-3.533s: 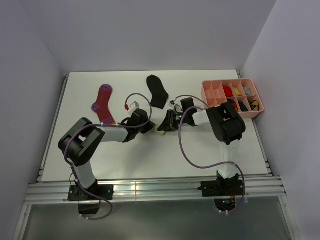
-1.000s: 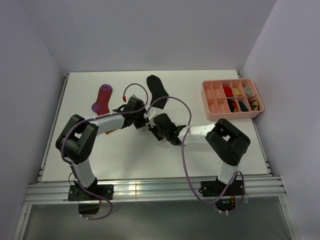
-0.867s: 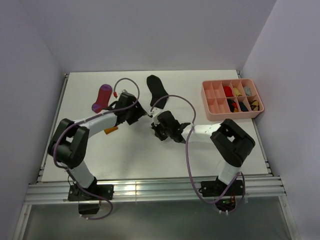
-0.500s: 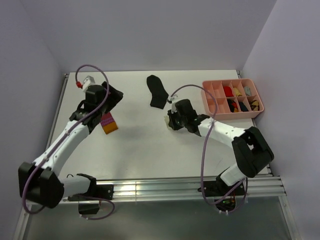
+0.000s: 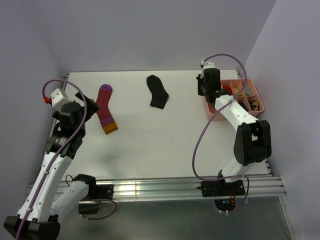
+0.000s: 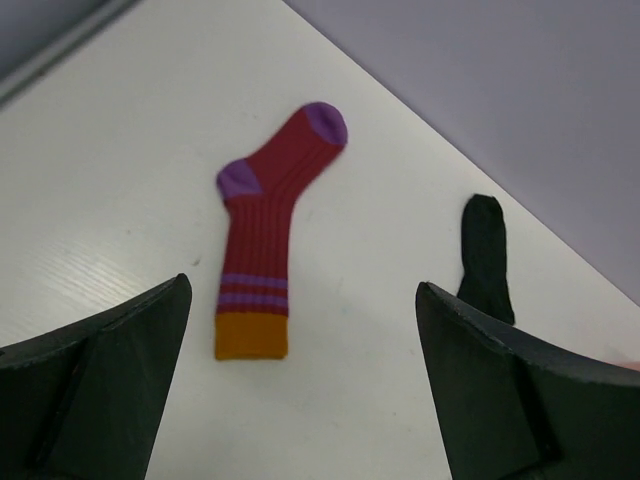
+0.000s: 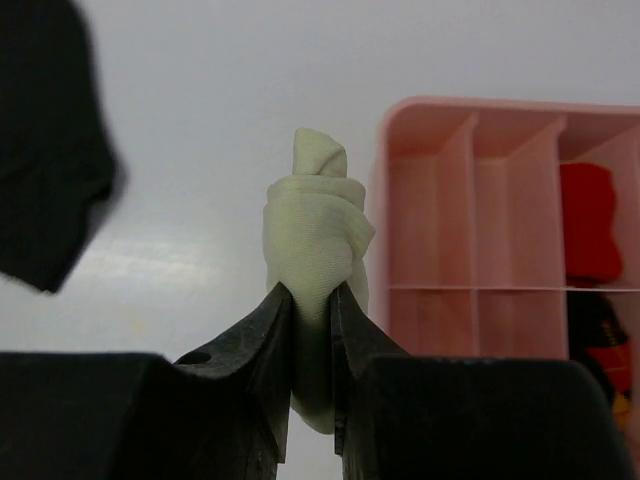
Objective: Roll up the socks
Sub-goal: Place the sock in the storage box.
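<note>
A cream sock (image 7: 312, 240), rolled into a bundle, is pinched between the fingers of my right gripper (image 7: 312, 292). That gripper (image 5: 201, 86) hangs just left of the pink tray (image 5: 250, 83), and the bundle is hidden from above. The magenta sock (image 5: 106, 107) lies flat on the table with its orange end toward me. In the left wrist view the magenta sock (image 6: 270, 230) lies ahead between the fingers. The black sock (image 5: 158, 91) lies flat at the back middle. My left gripper (image 5: 89, 107) is raised at the left, open and holding nothing (image 6: 302, 300).
The pink tray (image 7: 480, 105) has several compartments; the right-hand ones hold rolled socks, including a red one (image 7: 590, 220), and the left ones near my right gripper show bare bottoms. The black sock (image 6: 486, 255) lies far right of the left fingers.
My left gripper opened, let go of the cream sock and drew back up to the left. My right gripper carried the cream roll from the table's middle to the tray.
</note>
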Controlling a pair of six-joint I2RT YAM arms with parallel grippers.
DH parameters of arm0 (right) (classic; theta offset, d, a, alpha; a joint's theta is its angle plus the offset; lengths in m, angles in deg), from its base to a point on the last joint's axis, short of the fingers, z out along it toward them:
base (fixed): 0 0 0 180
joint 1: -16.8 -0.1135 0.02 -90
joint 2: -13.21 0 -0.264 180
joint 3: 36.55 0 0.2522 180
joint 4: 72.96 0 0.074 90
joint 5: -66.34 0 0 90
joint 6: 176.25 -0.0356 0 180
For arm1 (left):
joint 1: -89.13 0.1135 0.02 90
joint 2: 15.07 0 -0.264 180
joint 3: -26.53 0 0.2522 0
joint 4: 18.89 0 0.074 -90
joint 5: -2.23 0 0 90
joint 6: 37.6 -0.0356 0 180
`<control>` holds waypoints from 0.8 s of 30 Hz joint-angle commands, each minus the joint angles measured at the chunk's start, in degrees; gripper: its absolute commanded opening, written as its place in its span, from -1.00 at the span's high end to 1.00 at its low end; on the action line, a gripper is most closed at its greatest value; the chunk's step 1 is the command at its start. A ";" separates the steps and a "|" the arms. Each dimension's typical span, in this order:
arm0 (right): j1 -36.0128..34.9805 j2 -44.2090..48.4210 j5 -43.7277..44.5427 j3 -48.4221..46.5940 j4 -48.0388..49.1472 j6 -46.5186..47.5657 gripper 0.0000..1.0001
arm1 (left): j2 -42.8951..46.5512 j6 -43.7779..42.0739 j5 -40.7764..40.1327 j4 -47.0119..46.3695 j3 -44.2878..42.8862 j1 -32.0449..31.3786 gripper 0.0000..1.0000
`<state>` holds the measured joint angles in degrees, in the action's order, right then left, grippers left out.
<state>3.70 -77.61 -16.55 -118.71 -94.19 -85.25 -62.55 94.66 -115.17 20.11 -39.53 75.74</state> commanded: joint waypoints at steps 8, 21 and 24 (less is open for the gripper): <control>11.16 -11.38 4.57 -11.13 0.08 2.96 1.00 | 10.04 -10.27 -15.23 -4.74 7.72 0.38 -0.99; 12.66 -20.43 8.79 -17.64 0.88 10.69 1.00 | 8.11 -10.97 -16.46 -5.63 8.44 0.64 -0.99; 12.66 -22.19 7.57 -17.99 0.18 10.34 1.00 | 7.85 -10.97 -16.11 -5.63 8.52 0.73 -0.99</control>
<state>16.22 -98.20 -9.51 -133.88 -94.47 -76.27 -54.60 84.74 -130.16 16.52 -30.94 76.09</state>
